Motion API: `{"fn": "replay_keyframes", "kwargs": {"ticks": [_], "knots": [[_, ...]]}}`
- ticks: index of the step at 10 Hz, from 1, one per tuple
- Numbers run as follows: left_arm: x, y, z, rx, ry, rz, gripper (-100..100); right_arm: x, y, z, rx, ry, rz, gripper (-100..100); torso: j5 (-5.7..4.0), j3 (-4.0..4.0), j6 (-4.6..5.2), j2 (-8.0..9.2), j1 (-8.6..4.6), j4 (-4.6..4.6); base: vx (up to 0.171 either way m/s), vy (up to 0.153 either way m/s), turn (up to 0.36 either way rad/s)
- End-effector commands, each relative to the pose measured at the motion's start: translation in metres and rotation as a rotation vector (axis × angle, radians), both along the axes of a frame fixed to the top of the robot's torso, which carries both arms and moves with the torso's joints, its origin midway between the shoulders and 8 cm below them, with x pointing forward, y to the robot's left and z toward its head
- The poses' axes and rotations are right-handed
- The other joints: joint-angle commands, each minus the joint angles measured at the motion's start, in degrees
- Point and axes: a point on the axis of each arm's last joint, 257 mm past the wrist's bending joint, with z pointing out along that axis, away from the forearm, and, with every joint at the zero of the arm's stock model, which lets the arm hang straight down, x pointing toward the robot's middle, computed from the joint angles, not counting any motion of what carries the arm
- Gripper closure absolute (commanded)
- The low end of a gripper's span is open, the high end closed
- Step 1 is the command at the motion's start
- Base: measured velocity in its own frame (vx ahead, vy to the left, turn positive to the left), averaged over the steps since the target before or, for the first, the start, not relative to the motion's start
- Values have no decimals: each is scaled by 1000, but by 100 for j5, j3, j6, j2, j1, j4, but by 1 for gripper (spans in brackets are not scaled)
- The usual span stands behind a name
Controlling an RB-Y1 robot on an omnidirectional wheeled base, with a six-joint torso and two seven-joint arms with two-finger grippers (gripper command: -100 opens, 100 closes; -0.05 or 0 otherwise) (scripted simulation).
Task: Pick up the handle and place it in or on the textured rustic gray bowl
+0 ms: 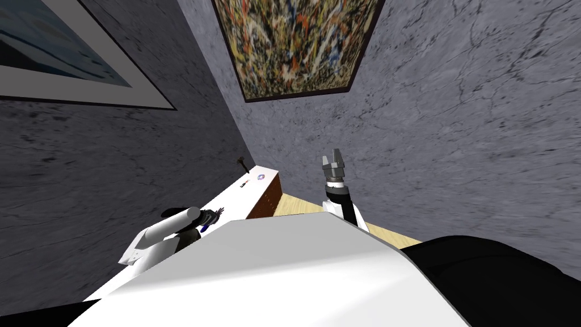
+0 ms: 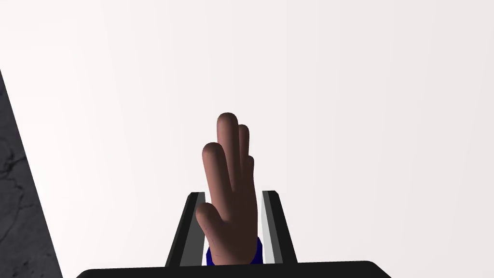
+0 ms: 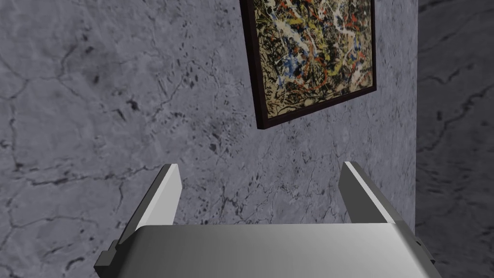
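The pick looks done or all but done: the left end effector is clamped on the handle - a brown piece shaped like a flat hand, with a blue cuff at its base - and both blades press the sides of the palm while the brown fingers stick out past the blade tips. Behind it lies the white top of the counter, and in the head view the grip sits low over the near end of that long white counter, close to my chest. Whether the handle is already lifted off the top or resting on it I cannot tell. What is left, as I judge it, is the whole second half: carrying the handle to the bowl and letting it go in or on it. The right end effector is held up in front of me with its blades well apart and nothing between them. As for writing, none can be read; a small round thing far along the counter carries a blue and red mark - too small to make out.
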Motion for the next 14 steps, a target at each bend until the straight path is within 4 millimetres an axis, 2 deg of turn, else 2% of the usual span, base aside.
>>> {"fn": "replay_keyframes", "kwargs": {"ticks": [1,2,3,8,9,14], "knots": [[8,10,19,37,-29,7,100,0,0,0,0,0,0,0,0,0,0,0,0,0,-75,-51,32],[12,18,32,61,-49,11,100,0,0,0,0,0,0,0,-1,5,-3,9,1,2,-84,-43,55],[12,18,32,61,-49,11,100,0,0,0,0,0,0,0,-4,9,-2,13,3,5,-49,-21,11],[33,51,106,194,-157,37,100,0,0,0,0,0,0,0,-16,23,-9,31,-15,14,-75,-48,58],[33,51,106,194,-157,37,100,0,0,0,0,0,0,0,-17,25,-8,36,-20,16,-67,-35,33],[39,70,170,291,-240,67,100,0,0,0,0,0,0,0,-16,29,-11,40,-11,18,-79,-32,47]]}}
